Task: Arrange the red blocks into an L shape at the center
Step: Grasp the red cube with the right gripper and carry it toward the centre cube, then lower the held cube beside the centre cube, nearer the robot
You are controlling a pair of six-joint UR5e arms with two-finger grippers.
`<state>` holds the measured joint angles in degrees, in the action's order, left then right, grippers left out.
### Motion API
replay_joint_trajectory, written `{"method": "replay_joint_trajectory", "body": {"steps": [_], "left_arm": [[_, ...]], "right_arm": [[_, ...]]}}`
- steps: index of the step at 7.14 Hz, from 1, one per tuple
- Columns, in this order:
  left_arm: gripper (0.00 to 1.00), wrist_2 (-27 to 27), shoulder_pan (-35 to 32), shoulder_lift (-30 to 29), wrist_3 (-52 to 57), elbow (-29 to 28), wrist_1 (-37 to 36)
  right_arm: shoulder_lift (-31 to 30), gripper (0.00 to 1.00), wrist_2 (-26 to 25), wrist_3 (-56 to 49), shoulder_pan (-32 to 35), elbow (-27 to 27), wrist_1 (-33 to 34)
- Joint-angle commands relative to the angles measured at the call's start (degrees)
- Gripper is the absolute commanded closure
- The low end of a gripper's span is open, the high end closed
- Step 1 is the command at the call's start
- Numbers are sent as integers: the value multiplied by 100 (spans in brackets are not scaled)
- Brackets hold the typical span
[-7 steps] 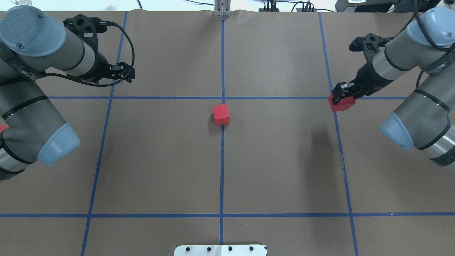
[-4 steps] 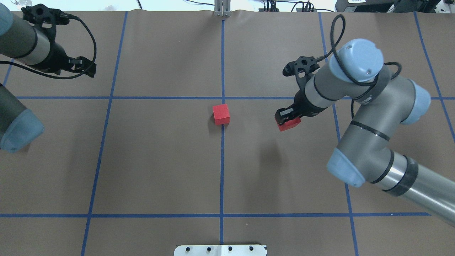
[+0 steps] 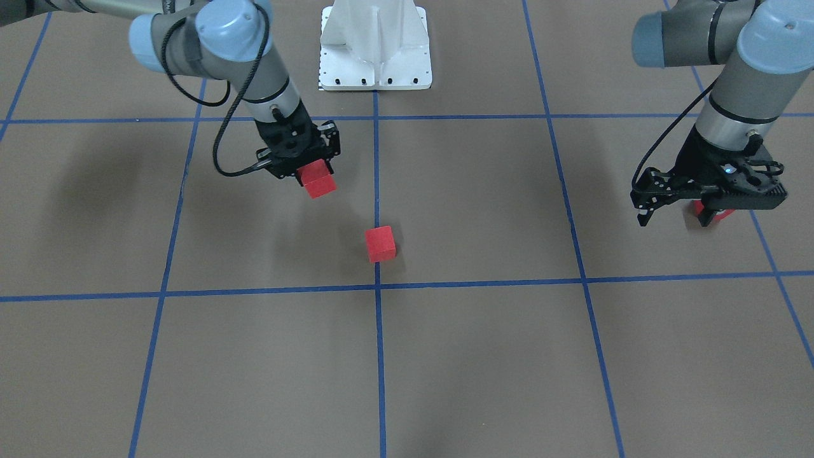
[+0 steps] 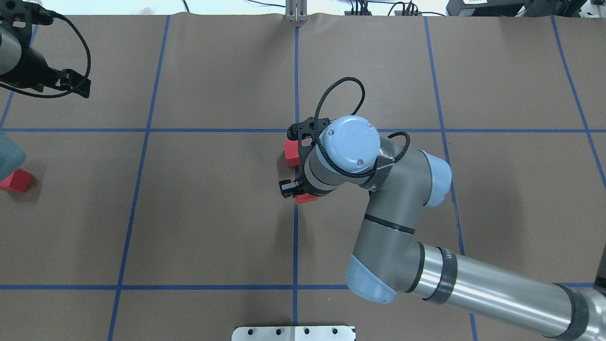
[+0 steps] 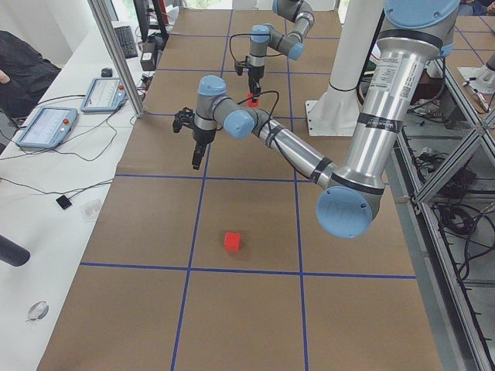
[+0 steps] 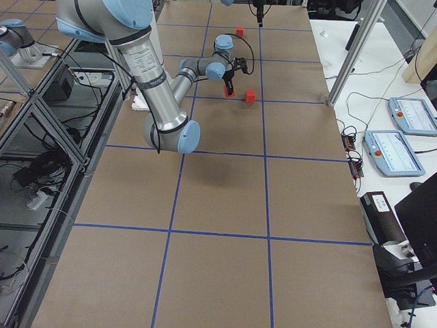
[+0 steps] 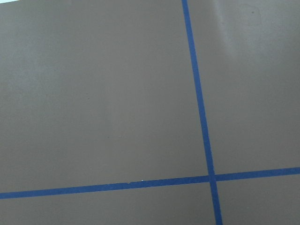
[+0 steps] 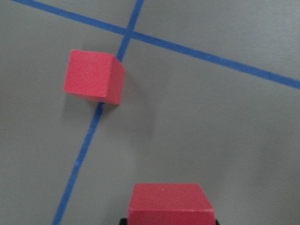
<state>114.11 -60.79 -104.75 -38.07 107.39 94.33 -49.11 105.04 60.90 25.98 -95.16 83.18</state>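
Overhead: right arm [image 4: 351,152] covers most of held red block [image 4: 306,199], the right half of table block [image 4: 290,152] & most of right gripper [image 4: 297,193]. Left arm [image 4: 13,59] cut off by frame edge. Front view: third block [image 3: 717,212] mostly behind left gripper [image 3: 675,215]. Right wrist cam: held red block's bottom cut off.

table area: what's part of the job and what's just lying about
Job: small matte red cube resting centrally; gripped red cube in right jaws; far-left red cube; central blue tape crossing.
Lying about: grey tablets on white side bench.
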Motion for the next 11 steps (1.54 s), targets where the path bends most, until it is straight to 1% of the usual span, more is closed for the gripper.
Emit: {"method": "replay_joint_trajectory", "body": {"steps": [1,2,5,8,11], "left_arm": [[0,6,-47,191,1,-51,346],[0,6,-47,192,1,-60,384],[0,6,-56,192,-8,-77,384],[0,6,-47,192,1,-104,384],[0,6,-56,192,1,-122,393]], "right_arm": [[586,100,-106,701,-49,759,-21],[596,100,-272,730,-40,866,-30],[578,100,-309,880,12,1086,-47],[578,100,-309,862,179,1148,-39],[613,100,-493,853,188,1236,-47]]}}
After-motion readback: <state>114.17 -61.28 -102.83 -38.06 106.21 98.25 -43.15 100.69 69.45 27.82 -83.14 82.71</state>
